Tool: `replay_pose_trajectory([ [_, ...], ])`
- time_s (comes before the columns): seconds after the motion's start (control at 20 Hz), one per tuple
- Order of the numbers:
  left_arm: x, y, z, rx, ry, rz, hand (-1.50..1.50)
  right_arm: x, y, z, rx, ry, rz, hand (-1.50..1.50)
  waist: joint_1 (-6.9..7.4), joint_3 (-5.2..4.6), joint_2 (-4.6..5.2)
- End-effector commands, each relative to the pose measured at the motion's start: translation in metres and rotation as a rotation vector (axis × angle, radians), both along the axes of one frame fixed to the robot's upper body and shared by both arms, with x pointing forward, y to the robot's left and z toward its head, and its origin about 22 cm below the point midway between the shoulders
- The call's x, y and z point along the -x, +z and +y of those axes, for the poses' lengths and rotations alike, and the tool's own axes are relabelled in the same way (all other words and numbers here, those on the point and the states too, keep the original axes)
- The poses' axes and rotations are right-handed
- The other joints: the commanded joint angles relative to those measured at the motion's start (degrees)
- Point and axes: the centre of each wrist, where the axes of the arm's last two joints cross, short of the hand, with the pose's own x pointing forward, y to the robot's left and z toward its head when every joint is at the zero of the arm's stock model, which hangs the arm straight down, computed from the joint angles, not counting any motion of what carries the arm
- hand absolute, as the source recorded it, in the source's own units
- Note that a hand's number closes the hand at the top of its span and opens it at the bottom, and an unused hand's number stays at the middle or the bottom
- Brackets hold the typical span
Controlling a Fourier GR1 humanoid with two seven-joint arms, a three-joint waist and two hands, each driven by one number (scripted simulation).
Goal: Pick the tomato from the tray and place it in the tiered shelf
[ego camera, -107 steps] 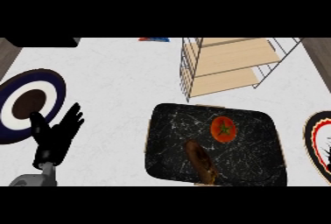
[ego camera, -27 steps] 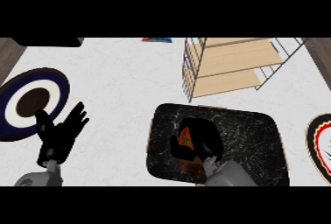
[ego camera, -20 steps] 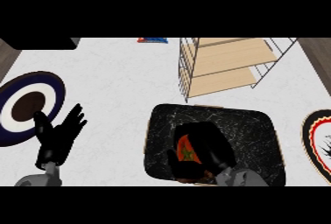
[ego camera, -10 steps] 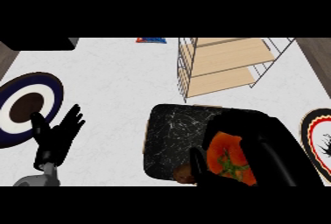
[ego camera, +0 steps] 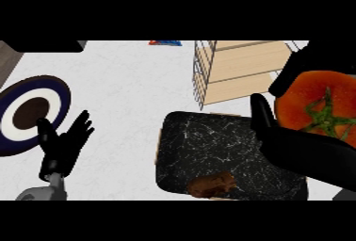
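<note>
The tomato (ego camera: 303,96) has risen off the tray (ego camera: 208,146) and now looms at the right edge, partly cut off. The right hand (ego camera: 306,148) is curled round it beside the tiered shelf (ego camera: 240,70). The left hand (ego camera: 64,147) rests with fingers spread.
</note>
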Motion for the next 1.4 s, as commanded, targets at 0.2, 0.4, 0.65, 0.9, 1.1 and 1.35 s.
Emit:
replay_pose_trajectory([
  [0.2,0.000,-0.017,-0.004,-0.004,0.000,0.016,0.00,-0.052,0.076,-0.019,-0.040,-0.119,0.039,1.50,0.17,-0.06,0.20],
  [0.4,-0.015,-0.004,-0.004,0.006,-0.009,0.027,0.00,-0.089,0.084,-0.052,-0.019,-0.118,0.030,1.50,0.29,0.00,0.42],
  [0.65,-0.012,-0.010,0.004,-0.004,0.004,0.013,0.00,-0.120,0.085,-0.045,0.017,-0.101,0.066,1.50,0.55,-0.01,0.43],
  [0.9,0.006,-0.018,-0.001,0.002,-0.024,0.009,0.00,-0.143,0.071,-0.047,0.096,-0.072,0.089,1.50,0.92,0.01,0.45],
  [1.1,-0.003,-0.005,0.013,0.006,-0.009,0.020,0.00,-0.165,0.056,-0.042,0.117,-0.067,0.071,1.50,0.88,0.01,0.43],
  [1.35,0.000,-0.015,0.011,-0.010,-0.011,0.009,0.00,-0.193,0.043,-0.024,0.123,-0.094,0.062,1.50,1.31,-0.02,0.66],
])
